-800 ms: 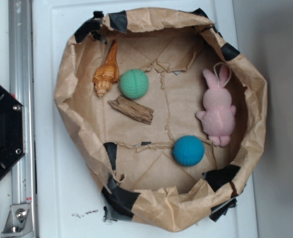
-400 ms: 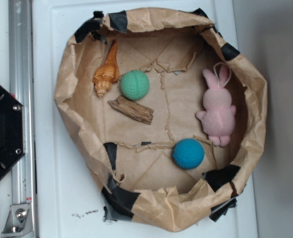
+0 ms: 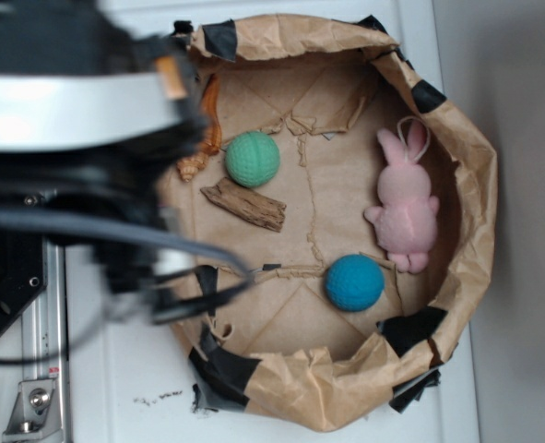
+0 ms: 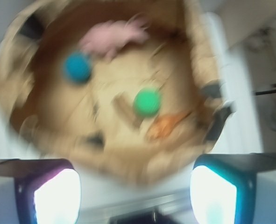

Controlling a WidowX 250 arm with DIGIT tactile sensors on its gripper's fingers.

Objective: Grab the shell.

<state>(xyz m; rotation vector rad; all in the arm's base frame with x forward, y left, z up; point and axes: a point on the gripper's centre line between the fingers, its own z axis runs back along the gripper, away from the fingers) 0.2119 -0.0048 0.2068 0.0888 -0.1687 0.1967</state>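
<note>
Since the earlier exterior frame my arm (image 3: 78, 138) has swung in over the left side of the paper bowl (image 3: 456, 166), a blurred dark mass that now covers part of the shell; the blue ball (image 3: 354, 281) has also shifted slightly. From the wrist view the gripper (image 4: 135, 196) shows its two pads (image 4: 58, 196) far apart at the bottom corners, so I read the jaws as spread wide with nothing between them. It hangs high, over the bowl's near rim, not yet down among the objects.

What matters for my next move: in the wrist view the shell (image 4: 168, 125) lies ahead of the pincer and somewhat to the right, close to the bowl wall, its long axis running diagonally. The green ball (image 4: 147, 102) sits just beside it and the bark (image 4: 126, 109) lies near.

In the exterior view the ribbed, rounded orange-tan end of the shell (image 3: 193, 166) and its narrow tail show; part of the middle is hidden
</note>
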